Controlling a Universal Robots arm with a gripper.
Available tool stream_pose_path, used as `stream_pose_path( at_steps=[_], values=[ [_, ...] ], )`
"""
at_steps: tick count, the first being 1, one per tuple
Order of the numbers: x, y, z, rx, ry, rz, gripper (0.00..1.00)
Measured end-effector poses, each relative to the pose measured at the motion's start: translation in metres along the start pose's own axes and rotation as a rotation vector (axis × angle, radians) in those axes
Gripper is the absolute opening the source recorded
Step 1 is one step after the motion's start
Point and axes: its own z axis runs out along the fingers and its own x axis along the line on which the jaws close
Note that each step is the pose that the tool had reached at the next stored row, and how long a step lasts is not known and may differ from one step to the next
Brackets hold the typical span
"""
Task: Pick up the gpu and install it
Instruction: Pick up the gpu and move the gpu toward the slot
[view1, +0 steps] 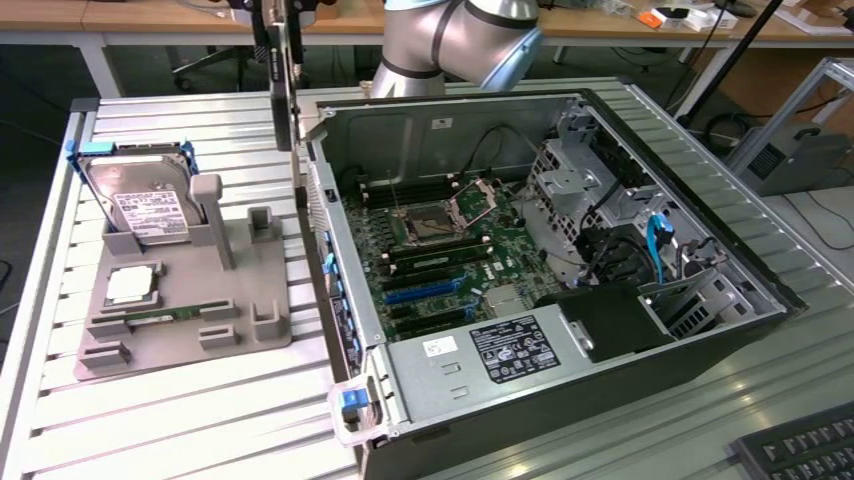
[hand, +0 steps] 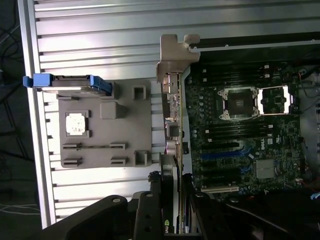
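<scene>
Claw (hand: 173, 184): clamped on gpu (view1: 280, 90), card lifted clear (hanging upper left of exterior view) beside open computer case (view1: 427, 125); slot installation outstanding.

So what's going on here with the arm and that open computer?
The robot arm's gripper has its jaws shut on the gpu, holding it on edge in the air between the grey parts holder and the open computer case. The card isn't in a motherboard slot yet. A hard drive stands in the holder.
</scene>
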Motion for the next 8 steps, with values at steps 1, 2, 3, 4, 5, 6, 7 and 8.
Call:
stream_pose_path(
  at_steps=[1,2,3,4,5,6,7,8],
  values=[
    [-0.0010,0.0000,0.0002,0.0000,0.0000,0.000,0.27],
    [-0.0022,0.0000,0.0005,-0.0001,-0.0001,0.000,0.27],
    [-0.0033,0.0001,0.0007,0.0000,-0.0001,0.000,0.27],
    [-0.0046,0.0001,0.0009,0.0001,-0.0001,0.000,0.27],
    [-0.0056,0.0001,0.0011,0.0001,-0.0001,0.000,0.27],
    [-0.0067,0.0001,0.0013,0.0001,0.0000,0.000,0.27],
    [-0.0076,0.0001,0.0016,0.0001,-0.0001,0.000,0.27],
    [-0.0086,0.0001,0.0018,0.0002,0.0000,0.000,0.27]
  ],
)
